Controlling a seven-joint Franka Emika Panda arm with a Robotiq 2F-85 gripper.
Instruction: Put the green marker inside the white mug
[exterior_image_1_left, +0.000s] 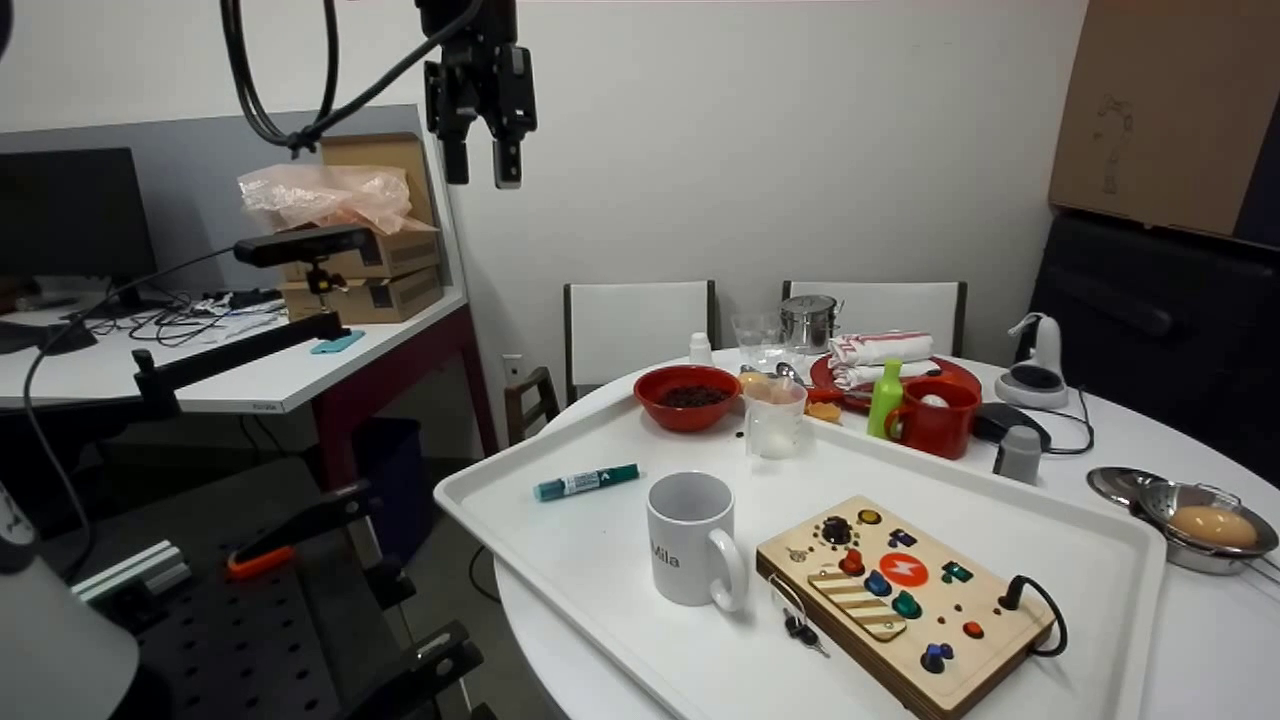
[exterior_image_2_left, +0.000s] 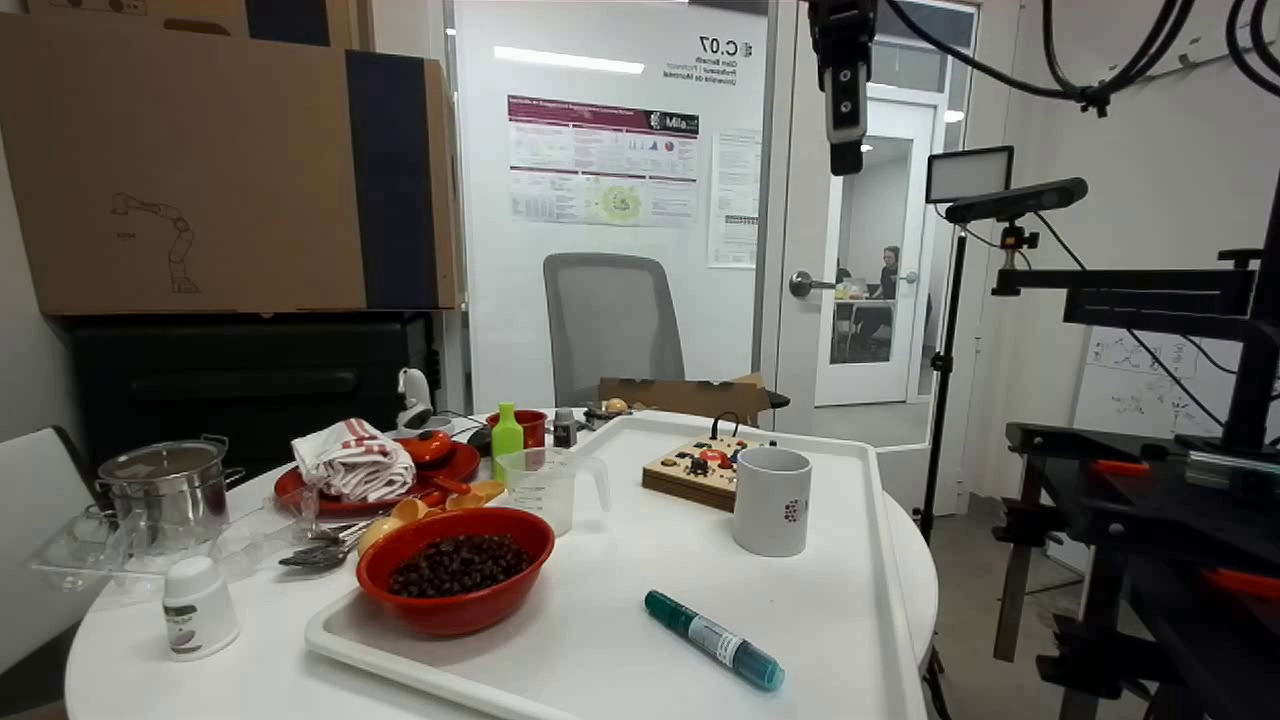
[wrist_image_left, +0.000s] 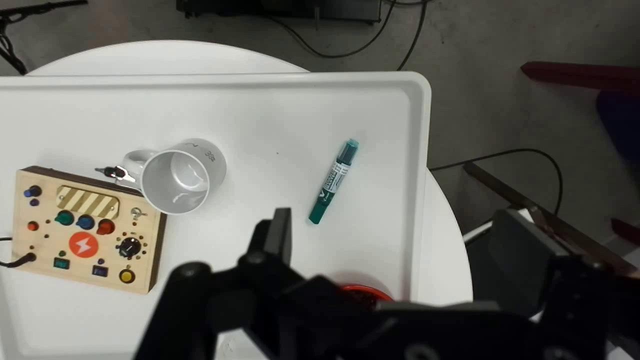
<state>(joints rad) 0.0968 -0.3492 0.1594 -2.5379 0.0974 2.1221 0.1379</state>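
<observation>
The green marker (exterior_image_1_left: 587, 482) lies flat on the white tray (exterior_image_1_left: 545, 545); it also shows in an exterior view (exterior_image_2_left: 715, 640) and the wrist view (wrist_image_left: 334, 181). The white mug (exterior_image_1_left: 690, 560) stands upright on the tray beside the marker, handle toward the wooden box; it also shows in an exterior view (exterior_image_2_left: 765, 510) and the wrist view (wrist_image_left: 215, 160). Its visible inside is empty in the wrist view. My gripper (exterior_image_1_left: 482, 168) is open and empty, high above the table, touching nothing. It also shows in an exterior view (exterior_image_2_left: 846, 155) and, fingers wide apart, in the wrist view (wrist_image_left: 400, 242).
A wooden box with knobs (exterior_image_1_left: 905, 590) and small keys (exterior_image_1_left: 803, 630) lie beside the mug. A red bowl of dark beans (exterior_image_1_left: 655, 405) and a clear measuring cup (exterior_image_1_left: 775, 440) stand at the tray's far edge. A green bottle (exterior_image_1_left: 886, 400) and red mug (exterior_image_1_left: 945, 420) stand beyond.
</observation>
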